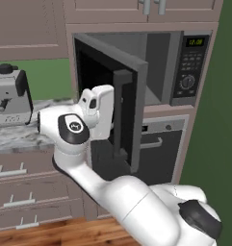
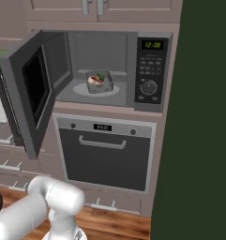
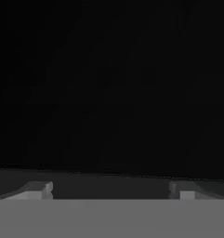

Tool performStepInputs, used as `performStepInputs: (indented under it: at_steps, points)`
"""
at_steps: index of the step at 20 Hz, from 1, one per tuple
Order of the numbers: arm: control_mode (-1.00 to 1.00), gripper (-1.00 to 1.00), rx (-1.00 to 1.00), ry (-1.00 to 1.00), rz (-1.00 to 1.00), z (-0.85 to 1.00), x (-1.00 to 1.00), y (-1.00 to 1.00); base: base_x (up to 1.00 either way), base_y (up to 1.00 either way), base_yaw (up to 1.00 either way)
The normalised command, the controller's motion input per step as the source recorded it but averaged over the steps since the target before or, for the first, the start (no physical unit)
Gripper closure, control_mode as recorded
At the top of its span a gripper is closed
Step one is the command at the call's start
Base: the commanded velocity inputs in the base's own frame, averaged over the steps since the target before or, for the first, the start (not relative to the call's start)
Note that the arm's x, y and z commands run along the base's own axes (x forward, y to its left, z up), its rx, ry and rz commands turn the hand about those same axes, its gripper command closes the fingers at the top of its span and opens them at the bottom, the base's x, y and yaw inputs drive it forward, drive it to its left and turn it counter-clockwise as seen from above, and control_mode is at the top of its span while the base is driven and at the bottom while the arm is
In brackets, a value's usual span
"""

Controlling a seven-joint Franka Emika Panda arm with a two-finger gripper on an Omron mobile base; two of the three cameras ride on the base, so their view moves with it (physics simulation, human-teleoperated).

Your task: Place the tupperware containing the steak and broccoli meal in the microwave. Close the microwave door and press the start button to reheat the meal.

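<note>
Sitting inside one microwave: one tupperware, door open.

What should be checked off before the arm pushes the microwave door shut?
1. Tupperware inside the microwave, on the round plate: ok.
2. Steak and broccoli meal in the container: ok.
3. Microwave door swung open to the left, doorway unobstructed: ok.
4. Gripper open, holding nothing: ok.
5. Gripper contact with the door: cannot tell; the hand view is nearly black.
6. Keypad display lit: ok.
</note>
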Motion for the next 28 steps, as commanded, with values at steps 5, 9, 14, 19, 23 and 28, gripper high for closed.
performStepInputs:
  at_steps: [5, 9, 14, 19, 23, 28]
  points:
    - [-1.00, -1.00, 0.02, 0.00, -0.13, 0.00, -0.07, -1.00, 0.00, 0.00, 0.00]
    - [-1.00, -1.00, 0.03, 0.00, -0.01, 0.00, 0.24, -1.00, 0.00, 0.00, 0.00]
    - [-1.00, -1.00, 0.06, 0.00, 0.06, 0.00, 0.72, -0.98, 0.00, 0.00, 0.00]
    - [-1.00, -1.00, 0.05, 0.00, 0.18, 0.00, 0.97, -0.76, 0.00, 0.00, 0.00]
    - [-1.00, -1.00, 0.01, -0.01, 0.23, 0.00, 0.97, -0.44, 0.00, 0.00, 0.00]
    - [-1.00, -1.00, 0.00, -0.04, 0.23, 0.00, 0.86, -0.25, 0.00, 0.00, 0.00]
